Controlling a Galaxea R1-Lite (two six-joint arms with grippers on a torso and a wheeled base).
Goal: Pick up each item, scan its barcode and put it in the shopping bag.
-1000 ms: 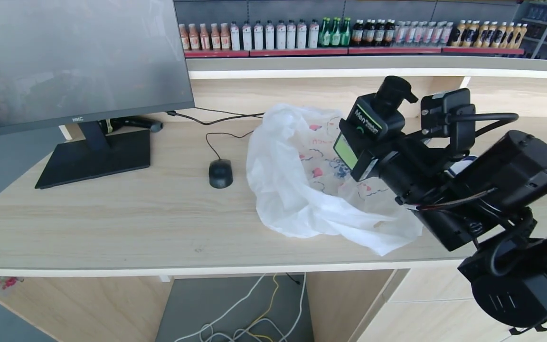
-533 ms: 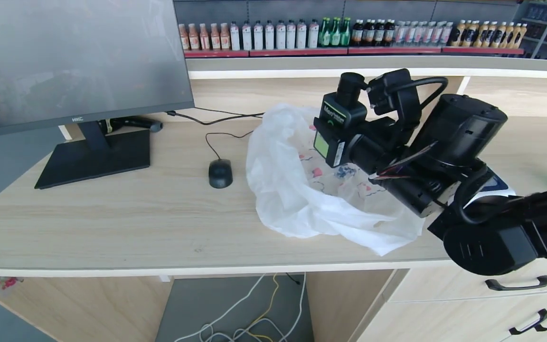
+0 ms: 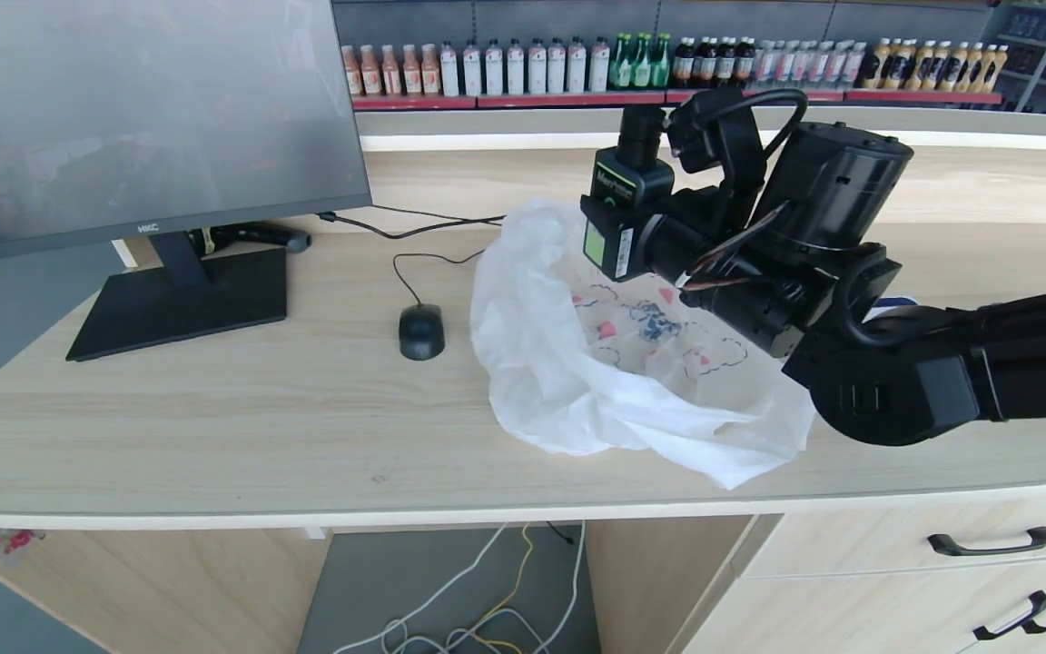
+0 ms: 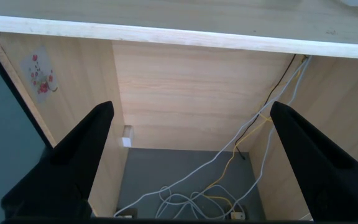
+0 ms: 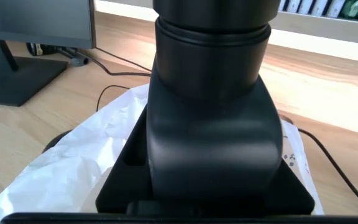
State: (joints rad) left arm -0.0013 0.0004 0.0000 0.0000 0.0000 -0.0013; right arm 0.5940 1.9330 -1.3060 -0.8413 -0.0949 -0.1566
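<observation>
Right gripper clamped on black square plastic pump bottle with green label, held over thin white plastic shopping bag lying below it. Left gripper spread, empty. Bottle likely rigid, smooth, weighty; hold flat body, not pump.

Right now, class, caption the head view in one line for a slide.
Right gripper holds a black pump bottle over the white bag on a wooden counter.

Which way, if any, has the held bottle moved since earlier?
Yes: the black pump bottle has moved left and farther back, now above the shopping bag.
</observation>
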